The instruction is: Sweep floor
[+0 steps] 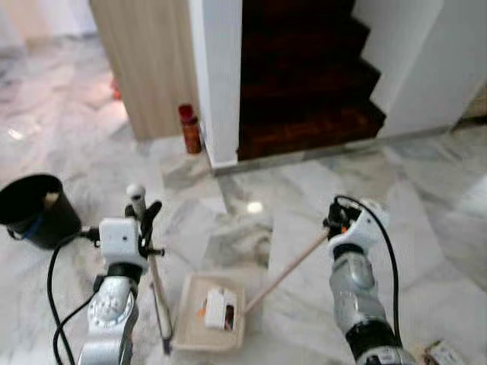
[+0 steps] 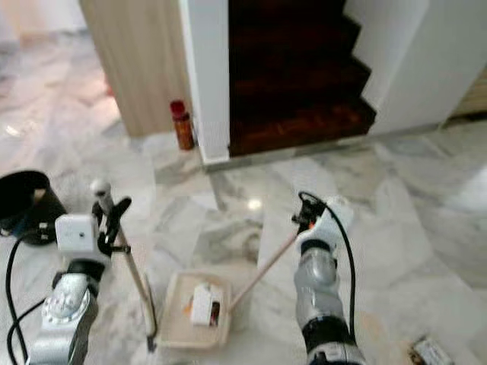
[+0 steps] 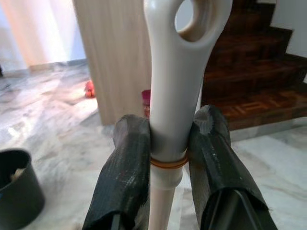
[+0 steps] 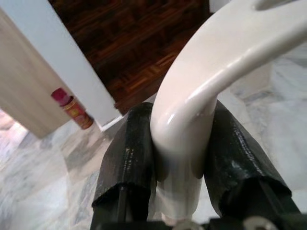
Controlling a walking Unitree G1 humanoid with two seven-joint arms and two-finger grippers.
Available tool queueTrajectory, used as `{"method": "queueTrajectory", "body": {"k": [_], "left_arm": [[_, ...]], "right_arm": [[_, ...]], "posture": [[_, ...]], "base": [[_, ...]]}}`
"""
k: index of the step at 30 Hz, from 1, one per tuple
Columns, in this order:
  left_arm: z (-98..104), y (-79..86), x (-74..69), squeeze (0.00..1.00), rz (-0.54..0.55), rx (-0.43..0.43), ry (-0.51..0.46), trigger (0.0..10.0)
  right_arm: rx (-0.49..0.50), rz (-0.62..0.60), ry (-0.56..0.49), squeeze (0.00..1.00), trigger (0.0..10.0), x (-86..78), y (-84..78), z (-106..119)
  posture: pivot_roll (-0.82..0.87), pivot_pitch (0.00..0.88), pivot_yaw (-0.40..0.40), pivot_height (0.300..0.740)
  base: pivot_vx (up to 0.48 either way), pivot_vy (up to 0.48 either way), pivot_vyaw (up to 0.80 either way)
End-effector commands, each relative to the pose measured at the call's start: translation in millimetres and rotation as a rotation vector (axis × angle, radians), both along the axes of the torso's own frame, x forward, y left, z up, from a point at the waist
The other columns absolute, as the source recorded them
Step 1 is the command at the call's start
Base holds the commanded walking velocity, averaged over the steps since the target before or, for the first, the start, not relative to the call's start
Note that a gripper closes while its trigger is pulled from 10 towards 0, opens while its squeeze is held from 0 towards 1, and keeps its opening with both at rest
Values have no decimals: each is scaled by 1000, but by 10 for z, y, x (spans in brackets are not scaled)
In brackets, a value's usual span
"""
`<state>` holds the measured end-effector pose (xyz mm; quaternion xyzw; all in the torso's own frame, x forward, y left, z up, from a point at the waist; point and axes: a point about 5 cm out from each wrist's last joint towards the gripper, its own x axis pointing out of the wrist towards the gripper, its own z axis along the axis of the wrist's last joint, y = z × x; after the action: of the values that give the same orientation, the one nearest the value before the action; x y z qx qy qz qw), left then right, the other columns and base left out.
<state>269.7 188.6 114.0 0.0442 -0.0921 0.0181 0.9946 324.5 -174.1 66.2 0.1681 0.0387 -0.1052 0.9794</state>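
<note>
Collection of litter into the dustpan (image 1: 190, 334) appears to be the step in hand. The pan, a shallow cream tray of smooth plastic, lies flat on the marble floor (image 1: 426, 190) between the two arms, and a small white carton (image 1: 218, 308) with an orange scrap beside it is seen lying inside it. The left gripper (image 3: 168, 158) is pinched on the upright broom stick (image 1: 156, 289), its two black, matt-taped fingers (image 3: 124, 177) pressed against a glossy cream grip that ends in a hanging eye; a rubber band is seen round the shaft just below. The right gripper (image 4: 180, 153) is clamped on the curved, glossy white top of the pan handle (image 1: 285, 275), a thin pale rod slanting down to the pan's edge, where its lower end cannot be made out. More litter (image 1: 445, 353) is seen on the floor near the right arm, well apart from the pan. A black round bin (image 1: 38, 209) stands on the robot's left, and a red bottle (image 1: 189, 129) stands against the white wall corner by the dark wooden stairs. The next move is judged to call for the pan to be kept level so the carton is not spilt.
</note>
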Motion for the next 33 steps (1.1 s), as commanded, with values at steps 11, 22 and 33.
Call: {"method": "queueTrajectory", "body": {"k": [11,22,33], "left_arm": [[29,71,-30,0,25,7,-10,10000],[33,76,-30,0,29,9,-9,10000],[34,85,-38,0,33,10,-7,10000]], "right_arm": [[3,39,-64,0,10000,80,131,157],[11,49,-66,0,10000,80,146,158],[-7,56,-55,0,10000,80,155,148]], "posture": [[143,95,-11,740],[147,97,-12,740],[151,100,-12,740]], "base": [[0,341,0],[0,340,0],[0,340,0]]}}
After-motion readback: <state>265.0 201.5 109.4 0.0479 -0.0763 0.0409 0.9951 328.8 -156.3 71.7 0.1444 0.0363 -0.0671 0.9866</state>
